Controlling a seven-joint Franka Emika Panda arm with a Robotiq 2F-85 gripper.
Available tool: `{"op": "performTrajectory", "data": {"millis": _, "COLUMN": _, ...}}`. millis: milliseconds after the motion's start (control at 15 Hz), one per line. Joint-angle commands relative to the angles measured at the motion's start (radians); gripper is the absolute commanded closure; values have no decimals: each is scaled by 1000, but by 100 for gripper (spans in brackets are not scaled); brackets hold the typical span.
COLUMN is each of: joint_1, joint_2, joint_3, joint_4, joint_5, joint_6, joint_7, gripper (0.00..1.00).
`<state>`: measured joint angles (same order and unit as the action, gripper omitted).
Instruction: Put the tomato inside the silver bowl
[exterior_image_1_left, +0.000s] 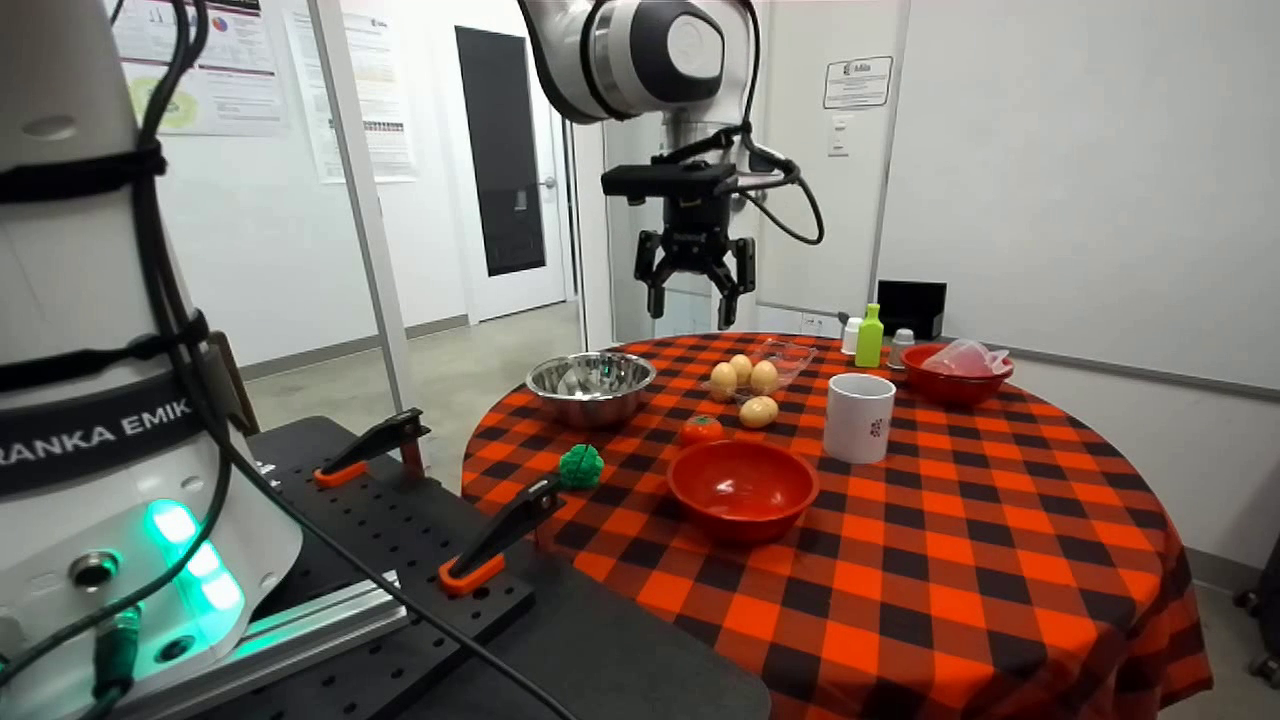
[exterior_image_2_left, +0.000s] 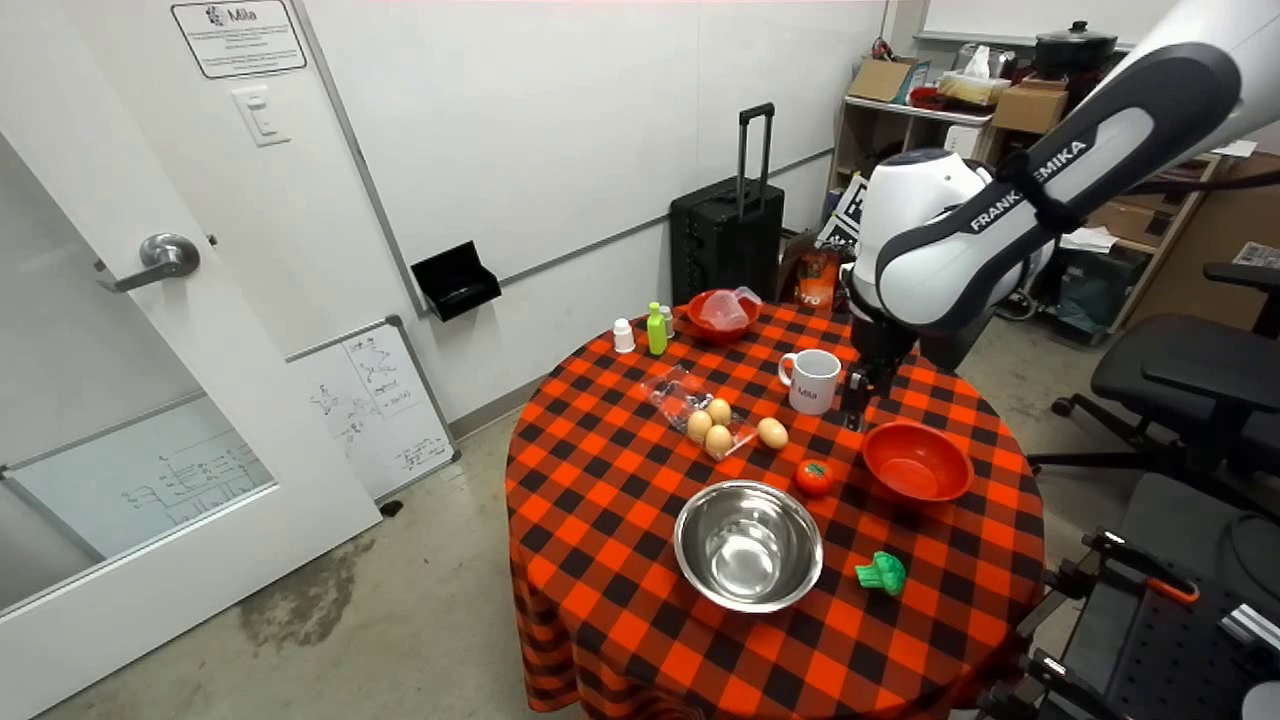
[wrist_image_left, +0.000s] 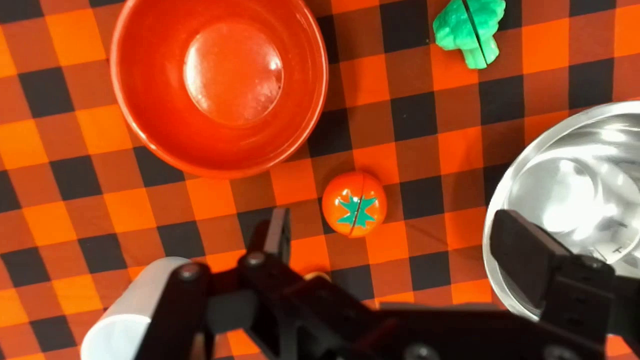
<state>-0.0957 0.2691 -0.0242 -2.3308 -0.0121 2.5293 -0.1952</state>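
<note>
While the pincer (exterior_image_1_left: 692, 309) was held high over the checked tabletop (exterior_image_1_left: 960, 560), as was shown in an exterior view, its two fingers (exterior_image_1_left: 728, 310) were spread wide and nothing was gripped by them. The red tomato (wrist_image_left: 355, 205) was found lower down, set on the tabletop. In the wrist view it was seen in the gap between the two fingers, closer to the one on the side of the white mug (wrist_image_left: 135, 297) than to the one pictured across the edge of the silver bowl (wrist_image_left: 555, 192). Air was left between the pincer and the tomato.

The tomato was set outside the silver bowl, between it and the red bowl (wrist_image_left: 232, 75), and just beside the red one, with a strip of tabletop seen on each side. In an exterior view, the green broccoli (exterior_image_2_left: 882, 573) was seen near the silver bowl, apart from the tomato. One egg (exterior_image_2_left: 773, 433) was seen near the tomato, and three more eggs (exterior_image_2_left: 719, 440) were bunched up at a clear plastic box (exterior_image_2_left: 672, 392).
</note>
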Motion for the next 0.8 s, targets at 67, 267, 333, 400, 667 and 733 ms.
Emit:
{"op": "performTrajectory", "data": {"millis": 67, "joint_1": -15, "joint_2": 143, "joint_3": 47, "joint_4": 124, "joint_5": 60, "joint_6": -5, "joint_7": -64, "gripper": 0}}
{"op": "performTrajectory", "data": {"millis": 267, "joint_1": -11, "joint_2": 214, "joint_3": 64, "joint_4": 181, "joint_5": 57, "joint_6": -10, "joint_7": -55, "gripper": 0}}
{"op": "performTrajectory", "data": {"millis": 333, "joint_1": -8, "joint_2": 234, "joint_3": 65, "joint_4": 197, "joint_5": 50, "joint_6": -14, "joint_7": -45, "gripper": 0}}
{"op": "performTrajectory", "data": {"millis": 400, "joint_1": -3, "joint_2": 251, "joint_3": 63, "joint_4": 212, "joint_5": 43, "joint_6": -17, "joint_7": -31, "gripper": 0}}
{"op": "performTrajectory", "data": {"millis": 667, "joint_1": 24, "joint_2": 310, "joint_3": 49, "joint_4": 260, "joint_5": 16, "joint_6": -27, "joint_7": 14, "gripper": 0}}
{"op": "performTrajectory", "data": {"millis": 733, "joint_1": 30, "joint_2": 323, "joint_3": 47, "joint_4": 271, "joint_5": 12, "joint_6": -30, "joint_7": 21, "gripper": 0}}
